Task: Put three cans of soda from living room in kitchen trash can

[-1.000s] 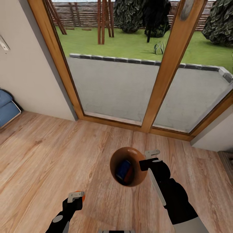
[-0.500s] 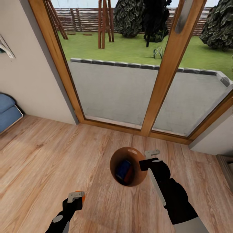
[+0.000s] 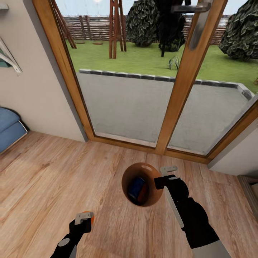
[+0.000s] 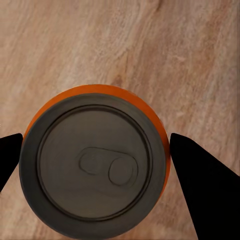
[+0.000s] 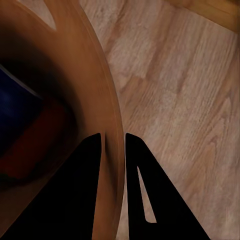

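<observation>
Carrying the bin and the last can past the glass doors.

Head view: the right gripper [image 3: 162, 178] pinches the rim of the bin [image 3: 140, 184] at lower centre, held above the floor [image 3: 46, 179]; a blue can [image 3: 135, 188] and a red one beside it lie inside. At lower left the left gripper [image 3: 83, 219] grips an orange can [image 3: 90, 217]. The doors [image 3: 172, 86] span the top; a sofa [image 3: 10, 125] edge sits at the left border.
Left wrist view: the orange can's top [image 4: 95, 167] sits mid-frame, a dark finger tight on either side.
Right wrist view: both fingers [image 5: 140, 165] clamp the bin wall [image 5: 107, 120], one inside, one outside.
This looks like the carrying step; next I would expect the third can to go over the bin mouth and be let go, or the drive to the kitchen first.
</observation>
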